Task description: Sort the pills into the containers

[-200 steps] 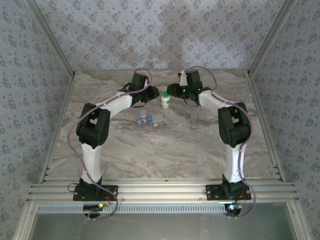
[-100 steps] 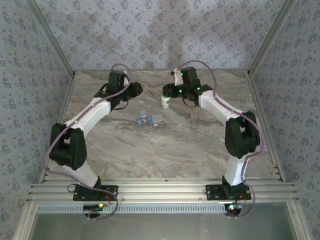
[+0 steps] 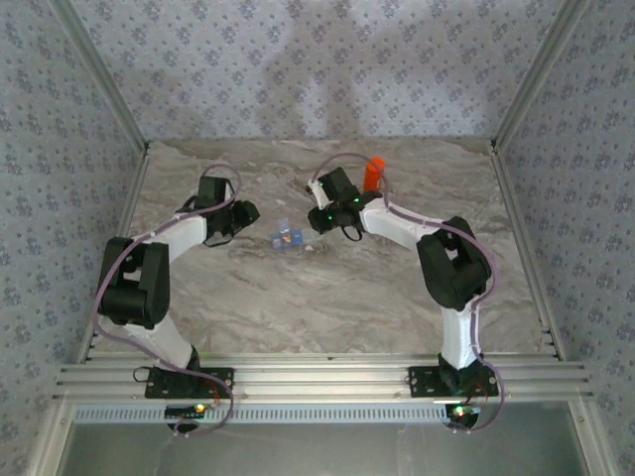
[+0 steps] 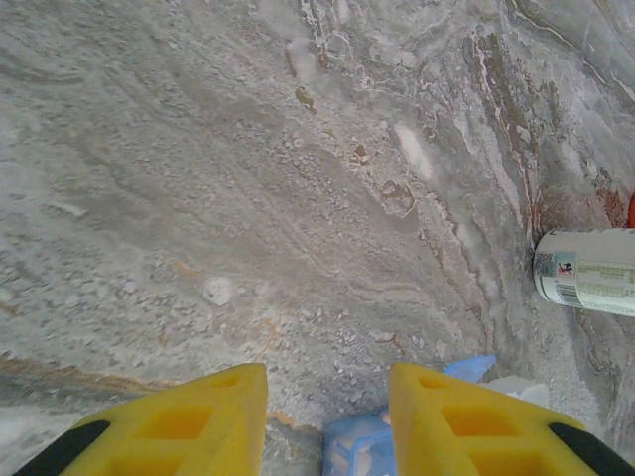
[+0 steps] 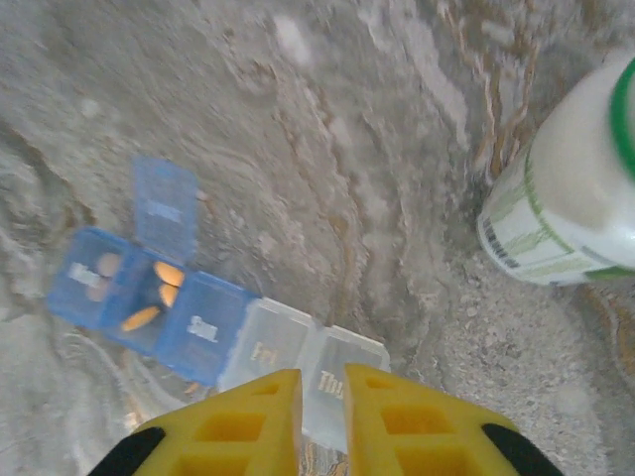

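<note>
Right wrist: near-closed gripper above the pill box

Right gripper [image 5: 322,379] hung with its fingers almost together and nothing visible between them. The pill box [image 5: 208,327] lay on the table [image 5: 347,149] just under its tips, clear compartments nearest, blue ones off to its left. One blue lid [image 5: 164,208] stood open over orange pills [image 5: 164,273]. Left gripper [image 4: 327,375] stood open and empty, with the box's end just under its tips. Likely a lid came next: best to descend slowly onto one tab and steady the light box with the left gripper, lest it skid
</note>
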`<state>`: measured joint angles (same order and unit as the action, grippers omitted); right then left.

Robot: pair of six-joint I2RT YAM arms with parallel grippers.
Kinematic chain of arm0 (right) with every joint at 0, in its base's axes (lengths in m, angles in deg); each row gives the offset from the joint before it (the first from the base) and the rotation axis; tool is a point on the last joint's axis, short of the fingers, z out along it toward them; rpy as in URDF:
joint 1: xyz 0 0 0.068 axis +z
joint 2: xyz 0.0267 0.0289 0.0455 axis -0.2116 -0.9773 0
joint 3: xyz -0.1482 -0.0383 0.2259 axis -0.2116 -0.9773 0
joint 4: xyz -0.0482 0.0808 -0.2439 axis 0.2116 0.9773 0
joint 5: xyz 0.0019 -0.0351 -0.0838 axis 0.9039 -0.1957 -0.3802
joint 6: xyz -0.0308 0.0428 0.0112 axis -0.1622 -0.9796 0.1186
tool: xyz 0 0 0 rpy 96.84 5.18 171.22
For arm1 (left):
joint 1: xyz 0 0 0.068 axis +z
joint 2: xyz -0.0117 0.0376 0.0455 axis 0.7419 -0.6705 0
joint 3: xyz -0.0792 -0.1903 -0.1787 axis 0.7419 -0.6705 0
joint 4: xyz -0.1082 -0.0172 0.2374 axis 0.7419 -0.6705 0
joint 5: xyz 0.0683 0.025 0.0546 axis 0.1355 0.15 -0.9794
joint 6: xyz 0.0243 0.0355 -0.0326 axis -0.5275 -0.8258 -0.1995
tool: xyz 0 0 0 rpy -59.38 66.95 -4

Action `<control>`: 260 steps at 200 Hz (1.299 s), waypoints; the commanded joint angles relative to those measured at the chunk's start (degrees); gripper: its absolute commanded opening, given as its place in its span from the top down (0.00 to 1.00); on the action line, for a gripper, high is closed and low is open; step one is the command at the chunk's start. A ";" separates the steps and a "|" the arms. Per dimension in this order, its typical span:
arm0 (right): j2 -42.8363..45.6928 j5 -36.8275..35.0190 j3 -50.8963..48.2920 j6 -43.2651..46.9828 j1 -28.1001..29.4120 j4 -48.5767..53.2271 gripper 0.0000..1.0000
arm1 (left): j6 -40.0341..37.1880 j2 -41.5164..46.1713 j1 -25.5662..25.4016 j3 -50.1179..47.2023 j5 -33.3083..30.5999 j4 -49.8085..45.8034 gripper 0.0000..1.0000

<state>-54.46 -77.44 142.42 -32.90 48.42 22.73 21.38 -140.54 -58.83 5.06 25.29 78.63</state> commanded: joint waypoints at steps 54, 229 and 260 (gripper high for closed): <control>-5.67 -4.45 4.66 2.09 0.76 3.19 0.90 | 1.71 -7.89 -0.22 5.47 4.44 3.45 0.64; -5.02 -1.66 5.09 2.47 2.73 5.48 0.90 | 1.56 -17.12 -3.47 12.60 6.56 3.43 0.65; -4.05 0.99 4.45 1.84 2.83 4.89 0.90 | 1.49 -17.03 -3.78 12.82 6.69 3.25 0.65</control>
<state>-61.14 -79.17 147.03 -31.11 50.78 26.01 22.38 -157.26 -62.15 16.18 30.99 81.58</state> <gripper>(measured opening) 0.099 0.349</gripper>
